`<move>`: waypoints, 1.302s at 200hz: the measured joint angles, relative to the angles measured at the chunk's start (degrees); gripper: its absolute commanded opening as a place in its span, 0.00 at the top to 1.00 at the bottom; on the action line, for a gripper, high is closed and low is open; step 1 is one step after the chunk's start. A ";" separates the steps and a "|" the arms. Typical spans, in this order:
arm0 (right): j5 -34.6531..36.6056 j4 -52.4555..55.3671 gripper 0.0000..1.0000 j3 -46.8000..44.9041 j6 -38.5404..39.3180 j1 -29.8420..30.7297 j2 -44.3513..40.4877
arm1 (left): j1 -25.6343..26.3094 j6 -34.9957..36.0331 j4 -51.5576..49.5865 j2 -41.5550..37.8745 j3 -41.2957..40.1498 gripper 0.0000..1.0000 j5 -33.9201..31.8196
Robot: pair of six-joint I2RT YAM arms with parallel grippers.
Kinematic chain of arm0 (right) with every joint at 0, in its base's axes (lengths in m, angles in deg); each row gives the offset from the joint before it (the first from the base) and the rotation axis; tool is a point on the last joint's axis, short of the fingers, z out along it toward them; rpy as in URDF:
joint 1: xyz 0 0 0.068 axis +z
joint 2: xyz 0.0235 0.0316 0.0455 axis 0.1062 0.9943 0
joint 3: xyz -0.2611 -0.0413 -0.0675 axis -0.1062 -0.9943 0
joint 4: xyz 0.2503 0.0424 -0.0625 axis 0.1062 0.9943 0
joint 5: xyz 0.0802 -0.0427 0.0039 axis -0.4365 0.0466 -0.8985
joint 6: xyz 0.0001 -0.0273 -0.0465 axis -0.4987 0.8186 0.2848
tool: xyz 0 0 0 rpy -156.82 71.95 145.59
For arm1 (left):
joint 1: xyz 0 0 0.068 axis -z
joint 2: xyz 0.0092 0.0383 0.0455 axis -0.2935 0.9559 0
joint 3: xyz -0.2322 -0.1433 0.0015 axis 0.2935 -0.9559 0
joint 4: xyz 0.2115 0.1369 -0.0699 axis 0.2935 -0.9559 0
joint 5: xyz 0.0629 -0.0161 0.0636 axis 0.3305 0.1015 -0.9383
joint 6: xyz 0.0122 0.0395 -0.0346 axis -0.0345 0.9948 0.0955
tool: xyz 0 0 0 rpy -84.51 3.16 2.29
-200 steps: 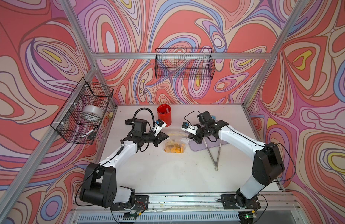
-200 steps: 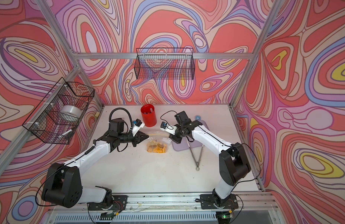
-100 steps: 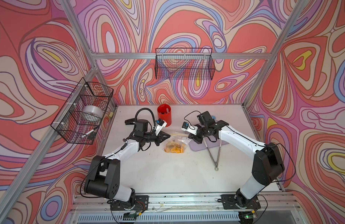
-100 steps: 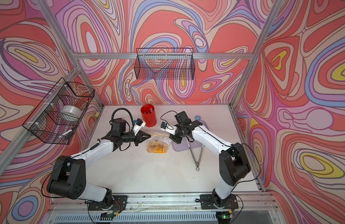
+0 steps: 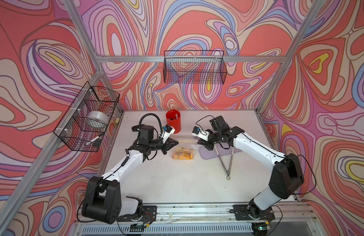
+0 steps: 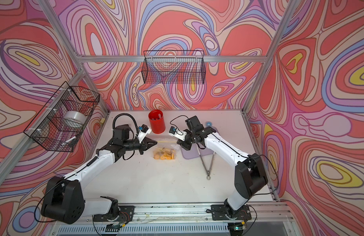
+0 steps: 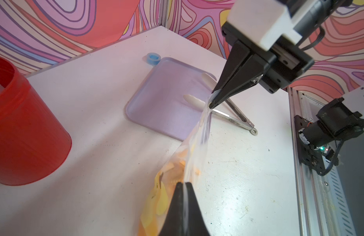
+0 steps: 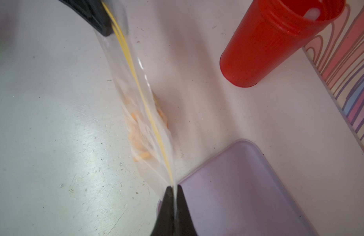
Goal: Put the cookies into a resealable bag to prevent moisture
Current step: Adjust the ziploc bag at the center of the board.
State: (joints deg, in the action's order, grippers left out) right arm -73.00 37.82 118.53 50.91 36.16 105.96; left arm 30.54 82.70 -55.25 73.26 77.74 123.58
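A white tabletop [image 5: 187, 183] is enclosed by swirl-patterned walls; the fingers of the left gripper [image 7: 184, 183] are pressed together on one end of the mouth of the resealable bag [image 5: 183, 150], and those of the right gripper [image 7: 211, 104] are pinched on the opposite end, so that the mouth is stretched between them above the table; the cookies [image 5: 182, 156] are gathered inside, at the bottom of the pouch, which hangs above the surface. The step in hand is judged to be the sealing; it is best done with the yellow zip strip [image 8: 140, 85] held taut and level, one end anchored while the other jaws are run along it, the film not being overstrained. Just beside the right gripper a lilac tray [image 5: 207, 157] is found, with metal tongs [image 5: 226, 163] laid partly on it; a red cup [image 5: 173, 122] stands behind the bag. The strip is shown as one unbroken line in the right wrist view and both top views; whether it is fully pressed shut cannot be told; a blue tape roll [image 7: 153, 58] beside the tray's corner is shown plainly in the left wrist view and not at all in the right wrist view.
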 measured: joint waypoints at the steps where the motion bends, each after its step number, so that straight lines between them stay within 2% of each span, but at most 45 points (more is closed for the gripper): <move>1: -0.04 0.02 1.00 -0.02 0.00 0.04 -0.20 | 0.07 0.15 -0.26 -0.28 0.00 1.00 -0.11; 42: -0.63 3.52 1.00 -3.89 -1.62 5.84 -11.19 | 6.51 5.88 -14.82 -13.75 0.04 1.00 -5.46; 80: -3.76 9.16 1.00 -8.11 -6.67 12.46 -18.69 | 9.88 6.64 -27.04 -25.94 0.00 1.00 -10.21; 109: -7.72 7.96 1.00 -12.39 -10.08 14.60 -20.68 | 10.80 4.87 -29.86 -34.60 -2.73 1.00 -11.43; 124: -8.72 7.08 1.00 -13.51 -10.60 14.69 -19.15 | 10.91 3.80 -29.77 -35.47 -5.73 1.00 -12.79; 140: -9.01 6.71 1.00 -13.46 -10.51 14.14 -14.14 | 10.88 2.93 -28.55 -32.54 -9.09 1.00 -15.74; 181: -8.94 -0.79 1.00 -13.40 -10.23 8.83 0.17 | 9.99 1.88 -18.01 -15.47 -13.25 1.00 -23.74; 209: -8.81 -5.64 1.00 -10.29 -9.27 5.22 5.18 | 7.21 1.77 -10.27 -4.17 -9.97 1.00 -25.53; 245: -7.65 -6.73 1.00 0.09 -6.86 2.14 17.29 | 4.94 0.31 -3.39 10.19 -3.98 1.00 -29.35; 256: -7.37 -7.21 0.93 2.60 -6.73 1.57 20.85 | 4.52 -0.37 -3.13 14.99 -1.31 0.84 -30.80; 260: -7.23 -7.54 0.87 3.32 -6.82 1.40 21.99 | 4.46 -0.59 -3.08 16.52 -0.33 0.78 -31.41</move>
State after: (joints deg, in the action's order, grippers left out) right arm -80.23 30.28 121.85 44.09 37.56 127.95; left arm 35.00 82.11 -58.33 89.78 77.41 92.17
